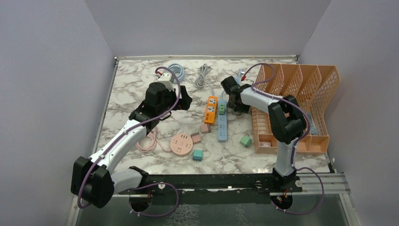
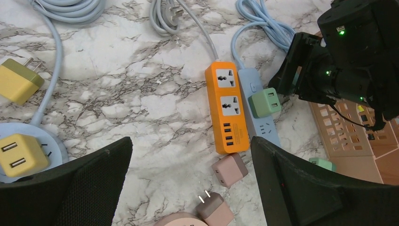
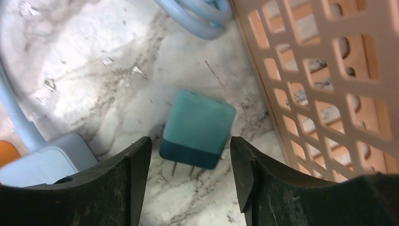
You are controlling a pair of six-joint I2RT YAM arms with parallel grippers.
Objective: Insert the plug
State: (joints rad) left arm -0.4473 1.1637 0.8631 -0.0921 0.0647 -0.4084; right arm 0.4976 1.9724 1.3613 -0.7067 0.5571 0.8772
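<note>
Currently my right gripper [image 3: 189, 141] sits half open, the plug [image 3: 200, 122] between its fingers, seemingly ungripped; my left gripper [image 2: 190, 141] gapes wide, empty

White-linked, black-jointed left arm [image 1: 123, 139] and right arm [image 1: 283, 157], each with a thin purple cable [image 1: 322, 188] alongside.

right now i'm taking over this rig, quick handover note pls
Left gripper: wide open, empty, over the table.
Right gripper: open, jaws either side of the teal plug, with a gap showing, so not gripped.
Teal plug: between the blue strip and the rack, prongs bare.
Done: the right gripper is lined up on the plug.
Left: grip it, carry it to a socket, push it in.
</note>
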